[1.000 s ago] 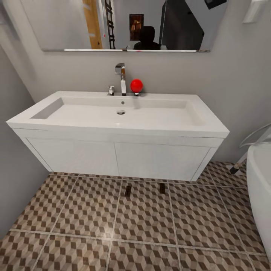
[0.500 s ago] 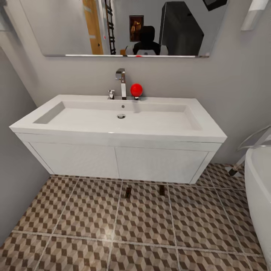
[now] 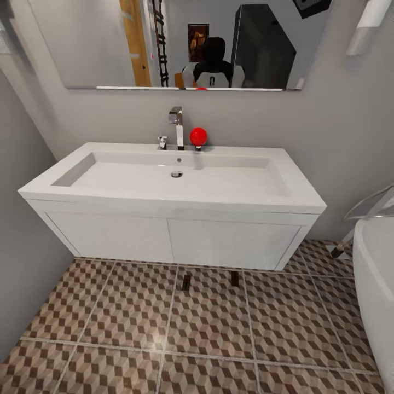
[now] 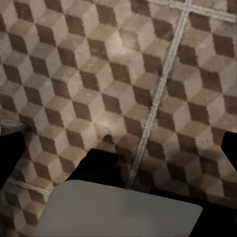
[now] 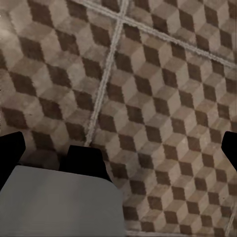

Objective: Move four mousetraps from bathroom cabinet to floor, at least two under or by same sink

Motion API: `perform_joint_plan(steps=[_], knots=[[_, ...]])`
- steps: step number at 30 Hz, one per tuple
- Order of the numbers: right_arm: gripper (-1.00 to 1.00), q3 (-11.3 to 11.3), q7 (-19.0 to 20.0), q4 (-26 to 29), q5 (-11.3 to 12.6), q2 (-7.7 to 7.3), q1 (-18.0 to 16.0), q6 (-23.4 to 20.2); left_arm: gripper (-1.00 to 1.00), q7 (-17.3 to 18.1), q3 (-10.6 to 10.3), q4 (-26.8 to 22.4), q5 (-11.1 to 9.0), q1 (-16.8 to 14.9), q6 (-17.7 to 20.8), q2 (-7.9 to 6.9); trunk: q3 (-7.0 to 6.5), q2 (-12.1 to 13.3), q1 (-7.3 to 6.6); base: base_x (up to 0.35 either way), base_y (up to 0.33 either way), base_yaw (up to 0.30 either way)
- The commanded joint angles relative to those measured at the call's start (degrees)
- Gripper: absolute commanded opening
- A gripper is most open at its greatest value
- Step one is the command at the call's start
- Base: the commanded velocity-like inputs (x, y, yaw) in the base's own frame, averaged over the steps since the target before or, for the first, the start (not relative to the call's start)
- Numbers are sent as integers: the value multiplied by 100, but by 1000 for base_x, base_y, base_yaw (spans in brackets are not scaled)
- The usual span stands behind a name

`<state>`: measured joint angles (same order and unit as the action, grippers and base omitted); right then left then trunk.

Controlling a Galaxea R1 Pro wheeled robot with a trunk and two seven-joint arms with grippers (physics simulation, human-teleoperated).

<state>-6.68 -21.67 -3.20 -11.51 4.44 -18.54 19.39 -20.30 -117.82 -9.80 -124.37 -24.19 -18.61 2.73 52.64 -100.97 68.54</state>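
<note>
Head view: we see two traps (image 3: 186,282) (image 3: 235,278) flat on the floor (image 3: 208,339) just under the sink (image 3: 175,189) front, with a tub (image 3: 377,273) at right.

Left wrist: dark fingertips (image 4: 10,148) spread wide over bare tiles — jaws released, nothing between.

Right wrist: fingertips (image 5: 11,148) likewise apart over tiles.

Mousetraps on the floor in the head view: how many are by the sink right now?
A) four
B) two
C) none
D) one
B: two mousetraps, one and another, lie on the bathroom floor at the foot of the sink, under its front edge.
</note>
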Motion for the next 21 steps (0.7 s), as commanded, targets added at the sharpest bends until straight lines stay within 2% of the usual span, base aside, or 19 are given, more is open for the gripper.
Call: perform_joint_plan(steps=[1,21], knots=[[100,-44,-42,-26,-16,3,-10,21,100,-35,-48,-17,-35,-7,-29,-2,-14,39,-23,0,0,0],[100,-44,-43,-37,6,-29,-10,17,100,-34,-48,-22,-35,-7,-29,-5,-374,841,-462,0,0,0]])
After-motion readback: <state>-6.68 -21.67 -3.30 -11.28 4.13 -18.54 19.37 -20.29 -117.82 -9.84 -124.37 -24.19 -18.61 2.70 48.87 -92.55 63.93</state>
